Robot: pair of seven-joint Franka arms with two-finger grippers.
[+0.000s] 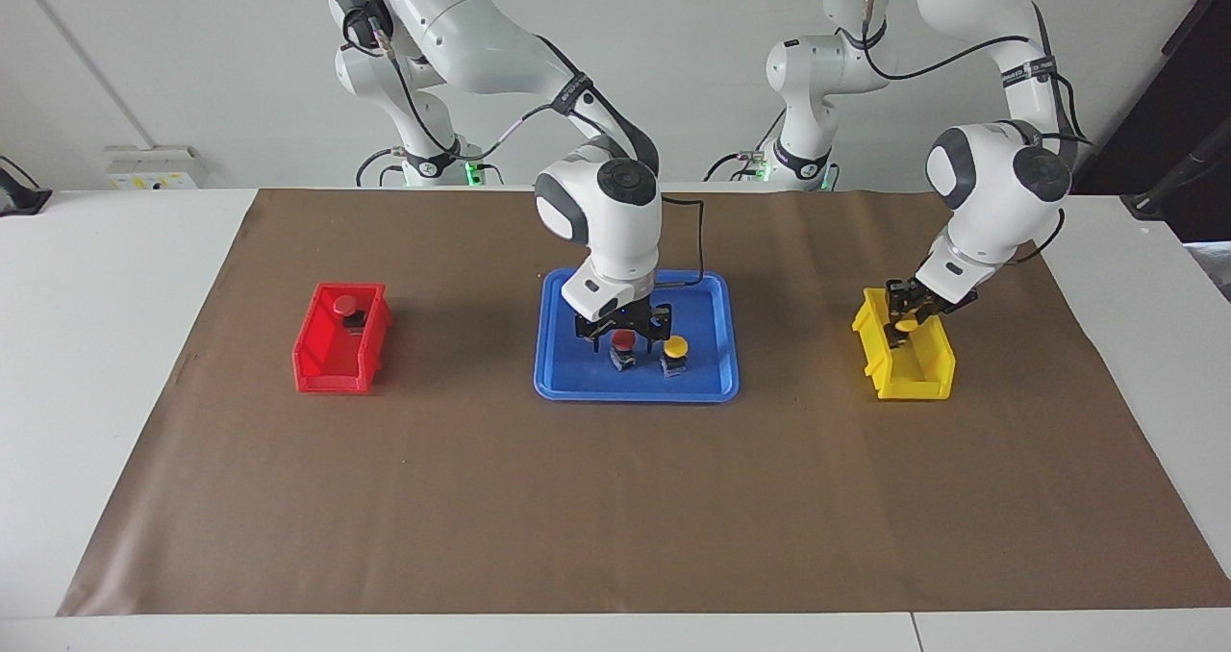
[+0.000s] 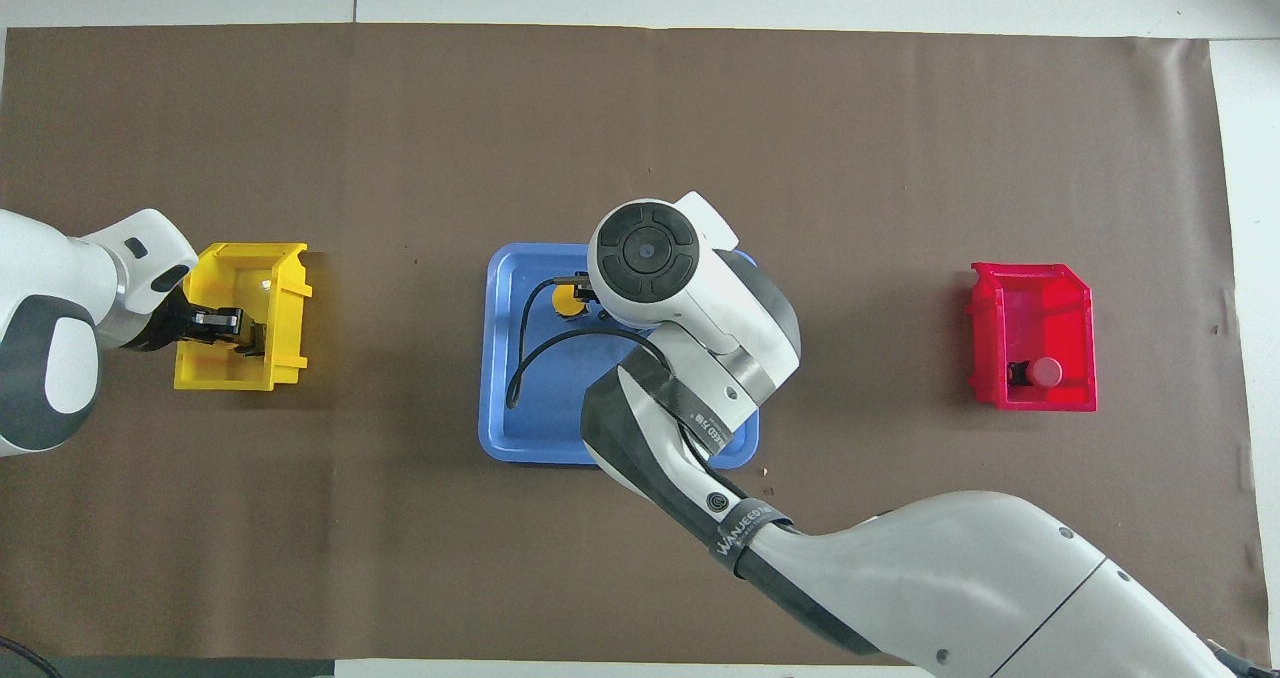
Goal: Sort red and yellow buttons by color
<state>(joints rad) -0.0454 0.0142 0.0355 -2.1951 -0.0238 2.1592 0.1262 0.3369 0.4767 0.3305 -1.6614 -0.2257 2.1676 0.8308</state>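
Blue tray (image 1: 712, 383): red button (image 1: 623, 341), yellow button (image 1: 677, 347) side by side.
Right tool (image 1: 623, 337): fingers apart, straddling red button.
Left tool (image 1: 904, 323): clamped on second yellow button (image 1: 906, 325), in yellow bin (image 1: 914, 378).
Red bin (image 1: 327, 359): second red button (image 1: 345, 305) inside.

You can read "WANJEEDA"-like white lettering on the dark strap (image 2: 735, 530) around the right arm's forearm in the overhead view, last letters uncertain, similar straps in the facing view carry print too small to read, no other text legible.
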